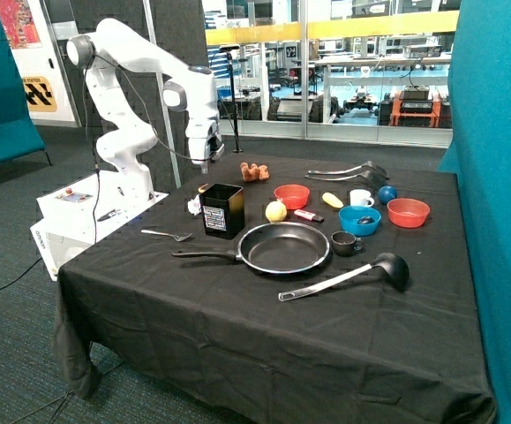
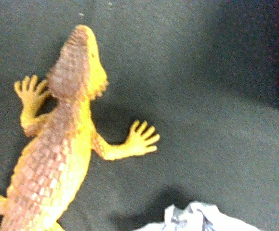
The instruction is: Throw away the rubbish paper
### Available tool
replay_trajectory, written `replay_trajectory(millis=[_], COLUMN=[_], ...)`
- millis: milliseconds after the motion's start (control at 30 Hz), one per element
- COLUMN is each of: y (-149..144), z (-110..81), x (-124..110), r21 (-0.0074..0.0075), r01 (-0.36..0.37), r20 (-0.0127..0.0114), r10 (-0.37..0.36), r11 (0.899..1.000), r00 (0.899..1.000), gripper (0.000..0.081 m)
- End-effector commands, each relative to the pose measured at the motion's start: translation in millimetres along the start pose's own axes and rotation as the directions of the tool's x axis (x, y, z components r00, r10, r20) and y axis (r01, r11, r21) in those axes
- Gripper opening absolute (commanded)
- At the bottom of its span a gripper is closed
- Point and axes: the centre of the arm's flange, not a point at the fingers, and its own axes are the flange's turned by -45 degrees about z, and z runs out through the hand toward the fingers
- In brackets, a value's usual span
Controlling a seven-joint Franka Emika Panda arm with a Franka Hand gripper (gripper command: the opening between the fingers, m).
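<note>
The gripper (image 1: 204,164) hangs above the far left part of the table (image 1: 237,336), over the cloth just behind the black box (image 1: 222,210). Whether it is released or clenched I cannot tell: neither view shows its tips, and nothing appears to be carried.

One paper wad (image 1: 193,206) lies on the cloth touching or just beside the box's left side. In the wrist view a wad (image 2: 197,219) shows at the frame's edge, close to a yellow-brown toy lizard (image 2: 67,144) sprawled flat on the cloth. A second wad I cannot find in the outside view (it may be hidden, or already in the box).

The step in hand looks like lining up over the wad before a grasp; no paper seems thrown away yet, as far as these views tell. To do it well, the arm should shift until the wad sits centred under the wrist, not clipped at the edge. It should come down with the jaws spread wide and turned so that neither tip lands on the lizard's foot or strikes the box wall. Crumpled paper is light and springy, so a low, firm pinch through its middle should hold. Then a straight lift, well above the box rim, before moving over the opening.
</note>
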Motion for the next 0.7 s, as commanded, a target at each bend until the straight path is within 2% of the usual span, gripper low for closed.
replay_trajectory(millis=[0,67,133,233,267,300,333,433,600,633,667], y=[13,13,13,13,13,14,15,15,13,10,8], z=[10.3,17.1,25.8,32.7,35.7,37.9,41.9,52.5,59.5,63.0,64.7], x=[-27,-36,-42,-45,-46,-47,-49,-52,-53,-54,-54], r21=[-0.0052,-0.0051,-0.0049,-0.0048,-0.0046,-0.0046,-0.0043,-0.0039,-0.0038,-0.0036,-0.0036], r01=[-0.105,-0.136,-0.186,-0.215,-0.243,-0.252,-0.307,-0.384,-0.410,-0.443,-0.443], r20=[-0.0038,-0.0040,-0.0042,-0.0044,-0.0045,-0.0046,-0.0048,-0.0052,-0.0053,-0.0054,-0.0054], r10=[0.105,0.136,0.186,0.215,0.243,0.252,0.307,0.384,0.410,0.443,0.443], r11=[0.994,0.991,0.983,0.977,0.970,0.968,0.952,0.923,0.912,0.897,0.897], r00=[0.994,0.991,0.983,0.977,0.970,0.968,0.952,0.923,0.912,0.897,0.897], gripper=[0.0706,0.0707,0.0705,0.0705,0.0706,0.0707,0.0707,0.0707,0.0709,0.0713,0.0714])
